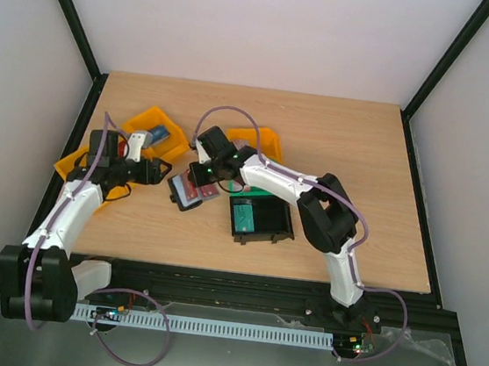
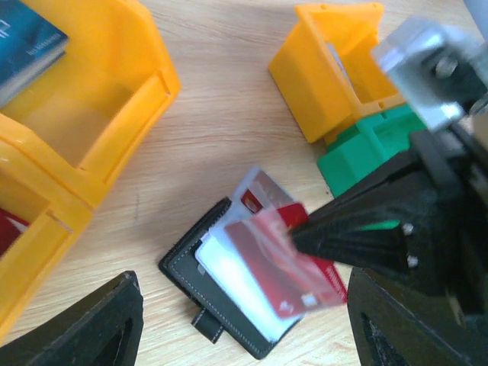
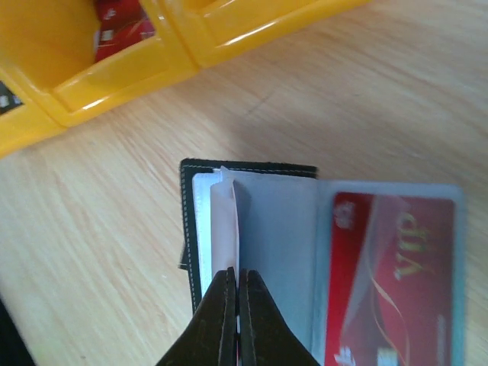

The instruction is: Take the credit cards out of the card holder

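The black card holder lies open on the wooden table, between the yellow bins and the black bin. My right gripper is shut on one clear sleeve page of the card holder and holds it up on edge. A red credit card marked VIP sits in the sleeve to the right. From the left wrist, the card holder shows a lifted, blurred sleeve with a red credit card in it, under the right gripper's black fingers. My left gripper hovers open over it, holding nothing.
Yellow bins stand behind and to the left; one holds a red card. A black bin with a teal card stands right of the card holder. A green plastic piece sits beside a yellow bin.
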Controlling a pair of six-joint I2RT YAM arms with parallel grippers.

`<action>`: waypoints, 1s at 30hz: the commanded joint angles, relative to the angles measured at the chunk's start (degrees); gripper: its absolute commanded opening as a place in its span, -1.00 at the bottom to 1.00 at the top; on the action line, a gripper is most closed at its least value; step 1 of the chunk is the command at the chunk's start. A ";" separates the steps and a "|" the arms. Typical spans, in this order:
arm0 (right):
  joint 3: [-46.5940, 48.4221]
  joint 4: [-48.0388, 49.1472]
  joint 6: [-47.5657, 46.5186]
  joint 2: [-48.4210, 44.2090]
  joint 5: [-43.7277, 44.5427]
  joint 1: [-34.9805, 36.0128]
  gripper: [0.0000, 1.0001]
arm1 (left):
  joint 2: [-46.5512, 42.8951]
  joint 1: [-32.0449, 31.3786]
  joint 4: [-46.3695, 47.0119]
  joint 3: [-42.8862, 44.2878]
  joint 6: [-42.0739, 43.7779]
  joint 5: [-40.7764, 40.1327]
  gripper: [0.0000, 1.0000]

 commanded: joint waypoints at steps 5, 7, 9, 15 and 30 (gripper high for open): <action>4.97 -13.23 -8.03 -4.99 17.50 1.76 -0.97 | -0.77 -4.25 6.65 -6.82 -7.95 2.37 0.51; 5.75 -14.36 -8.66 -5.11 19.11 1.83 -0.97 | -0.56 -4.30 7.06 -7.96 -9.46 2.50 0.51; 6.26 -15.07 -9.40 -5.23 20.46 1.98 -0.97 | -0.78 -4.30 7.10 -8.62 -9.82 2.37 0.51; 6.00 -13.54 -11.95 -4.35 5.71 2.76 -0.97 | -0.99 -3.68 8.25 -10.09 -10.85 2.01 0.54; 0.79 -3.85 -4.32 -3.13 -2.90 1.30 -0.97 | 3.92 -1.81 27.72 -22.06 -16.83 7.64 0.84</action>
